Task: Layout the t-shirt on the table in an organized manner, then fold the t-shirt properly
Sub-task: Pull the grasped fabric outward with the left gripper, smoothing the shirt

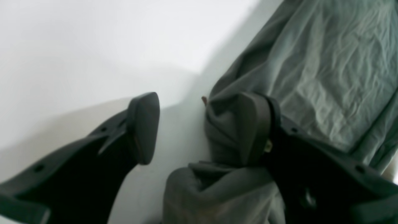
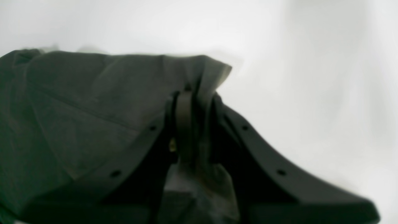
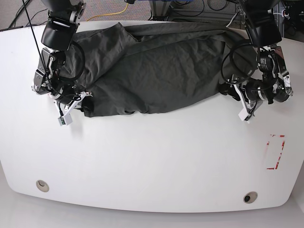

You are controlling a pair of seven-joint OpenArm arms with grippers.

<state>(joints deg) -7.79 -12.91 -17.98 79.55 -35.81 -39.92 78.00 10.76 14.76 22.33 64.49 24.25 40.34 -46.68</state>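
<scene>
T-shirt (image 3: 156, 71) lies spread and wrinkled across the far half of the table (image 3: 156, 161). Right gripper (image 2: 196, 102) pinches a fold of the shirt's edge, jaws pressed together on cloth. Left gripper (image 1: 199, 124) stands spread: one finger (image 1: 255, 124) against bunched cloth, the other over bare table.

Robot lab — cables (image 3: 118, 9), white table (image 3: 152, 161)

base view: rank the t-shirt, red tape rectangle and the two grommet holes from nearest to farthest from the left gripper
From the left gripper:
1. t-shirt, touching it, at its edge
2. red tape rectangle, toward the near right
3. right grommet hole, near edge
4. left grommet hole, far across the table
</scene>
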